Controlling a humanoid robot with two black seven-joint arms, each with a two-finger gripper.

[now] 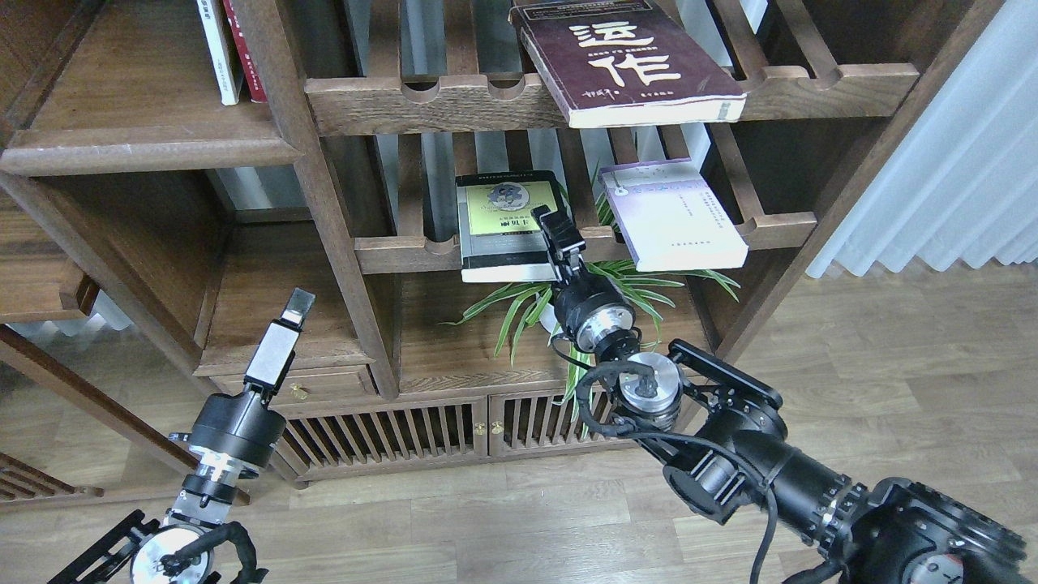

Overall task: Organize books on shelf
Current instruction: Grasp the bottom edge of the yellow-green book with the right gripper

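The black-grey book with a yellow-green panel (504, 221) lies flat on the lower slatted rack. The pale lavender-white book (675, 217) lies to its right on the same rack. The thick maroon book with cream characters (624, 66) lies on the upper slatted rack, overhanging its rail. My right gripper (553, 229) is at the black-grey book's front right corner; it is dark and I cannot tell its fingers apart. My left gripper (299, 302) is raised in front of the lower left compartment, holding nothing visible. The solid shelf board (146, 134) is at the upper left.
A white book (219, 50) and a red book (242, 47) stand upright on the solid shelf. A spider plant (608, 294) sits under the lower rack, behind my right wrist. Slatted cabinet doors (389, 434) are below. A curtain (957, 178) hangs at the right.
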